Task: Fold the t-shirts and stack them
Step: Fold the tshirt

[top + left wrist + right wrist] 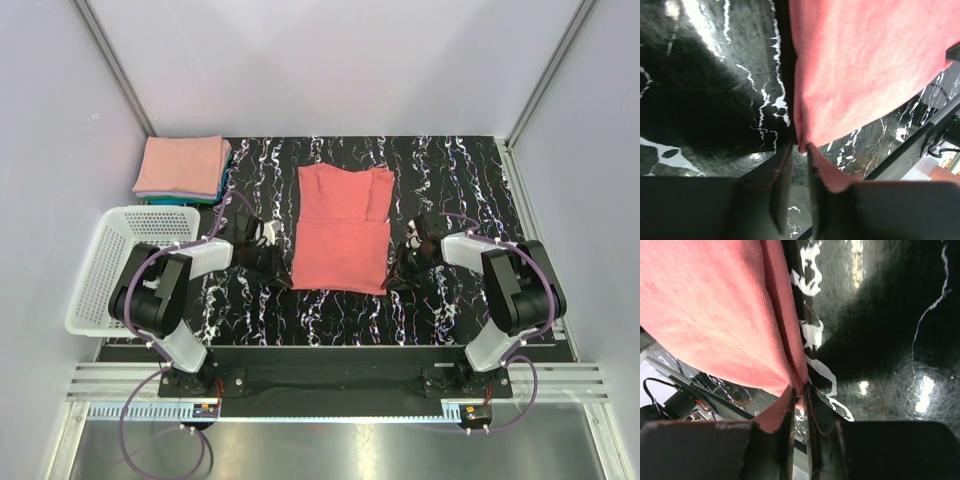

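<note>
A coral-red t-shirt [340, 235] lies flat in the middle of the black marbled table, its sides folded in. My left gripper [280, 272] is at the shirt's near left corner. In the left wrist view the gripper [801, 148] is nearly closed, with the shirt's [865, 65] corner between the tips, not yet pinched. My right gripper [399, 272] is at the near right corner. In the right wrist view the gripper [801, 390] is shut on the doubled edge of the shirt [715, 305]. A stack of folded shirts [183, 167], salmon pink over teal, sits at the back left.
A white plastic mesh basket [100, 270] stands at the left edge beside the left arm. White walls close in the table on three sides. The table's near edge [330, 345] runs just in front of the shirt.
</note>
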Controlling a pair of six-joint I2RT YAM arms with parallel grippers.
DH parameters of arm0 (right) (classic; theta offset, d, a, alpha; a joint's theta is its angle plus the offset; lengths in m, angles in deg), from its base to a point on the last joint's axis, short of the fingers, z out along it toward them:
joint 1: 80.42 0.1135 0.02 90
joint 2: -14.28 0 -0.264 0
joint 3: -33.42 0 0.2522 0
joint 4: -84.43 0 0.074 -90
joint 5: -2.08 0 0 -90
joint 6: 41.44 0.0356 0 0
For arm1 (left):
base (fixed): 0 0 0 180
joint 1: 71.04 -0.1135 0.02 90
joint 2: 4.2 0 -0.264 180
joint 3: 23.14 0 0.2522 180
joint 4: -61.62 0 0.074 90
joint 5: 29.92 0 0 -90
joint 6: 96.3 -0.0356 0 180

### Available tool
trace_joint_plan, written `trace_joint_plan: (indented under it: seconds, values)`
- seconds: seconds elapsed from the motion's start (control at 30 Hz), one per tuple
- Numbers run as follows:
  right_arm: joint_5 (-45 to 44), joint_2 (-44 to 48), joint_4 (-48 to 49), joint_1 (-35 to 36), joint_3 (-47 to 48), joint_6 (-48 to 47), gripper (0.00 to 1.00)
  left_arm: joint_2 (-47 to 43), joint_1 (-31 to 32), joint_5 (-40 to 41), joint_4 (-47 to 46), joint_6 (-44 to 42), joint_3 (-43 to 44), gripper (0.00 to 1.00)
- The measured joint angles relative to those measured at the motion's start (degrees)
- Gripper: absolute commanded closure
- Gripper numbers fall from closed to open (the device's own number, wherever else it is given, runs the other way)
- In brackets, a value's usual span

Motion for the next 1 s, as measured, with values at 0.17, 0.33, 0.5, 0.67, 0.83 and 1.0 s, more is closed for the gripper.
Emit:
trace_joint_plan:
  seconds: [0.17,0.33,0.5,0.67,0.83,1.0]
  values:
    - [1.31,1.20,0.55,0.00,-1.31,-0.11,0.62,-0.13,-0.48,-0.31,0.72,0.02,0.15,0.61]
    - [1.64,2.21,-0.44,0.09,-1.38,-0.31,0.52,-2.91,-0.81,1.73,3.76,-0.70,0.26,0.48]
    - [1.42,3.56,-1.70,0.09,-2.34,-0.20,0.52,-3.08,-1.07,2.21,4.35,-0.74,0.26,0.48]
    - [1.42,4.22,-2.16,0.09,-3.19,0.17,0.55,-2.75,-1.22,1.51,4.11,-0.33,0.26,0.48]
    - [2.01,4.22,-2.03,0.11,-3.69,0.55,0.56,-1.79,-1.33,-0.35,2.69,0.68,0.26,0.48]
    - [2.97,4.22,-1.51,0.22,-4.31,1.20,0.60,-0.46,-1.33,-2.73,0.72,1.79,0.24,0.48]
